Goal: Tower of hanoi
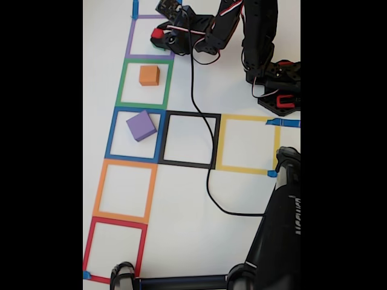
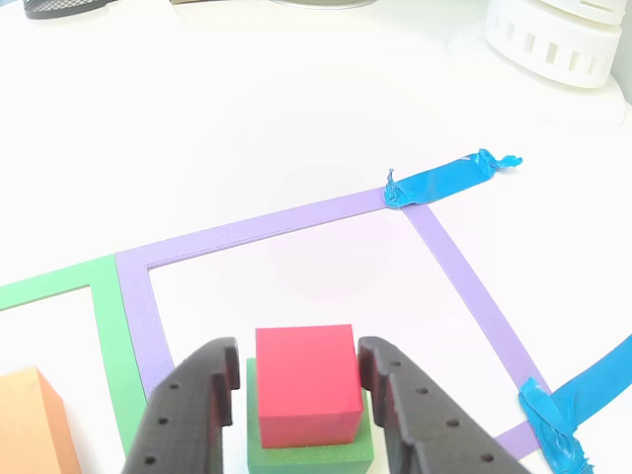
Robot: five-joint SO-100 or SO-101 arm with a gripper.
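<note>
In the other view a red block (image 2: 304, 383) sits on a slightly wider green block (image 2: 308, 452) inside the purple tape square (image 2: 267, 225). My gripper (image 2: 298, 351) straddles the red block, the right finger (image 2: 410, 420) close against it, the left finger (image 2: 193, 415) a narrow gap away. From the fixed view, the gripper (image 1: 162, 33) hovers over that purple square (image 1: 129, 42) at the top with the red block (image 1: 157, 33) in it. An orange block (image 1: 149, 75) lies in the green square and a purple block (image 1: 141, 125) in the blue square.
Black (image 1: 190, 140), yellow (image 1: 248, 144), orange (image 1: 124, 190) and red (image 1: 115, 249) tape squares hold nothing. A black cable (image 1: 208, 175) runs over the black square. The arm base (image 1: 278, 90) stands at right, a dark stand (image 1: 278, 241) at bottom right. A white ribbed container (image 2: 553, 39) stands far back.
</note>
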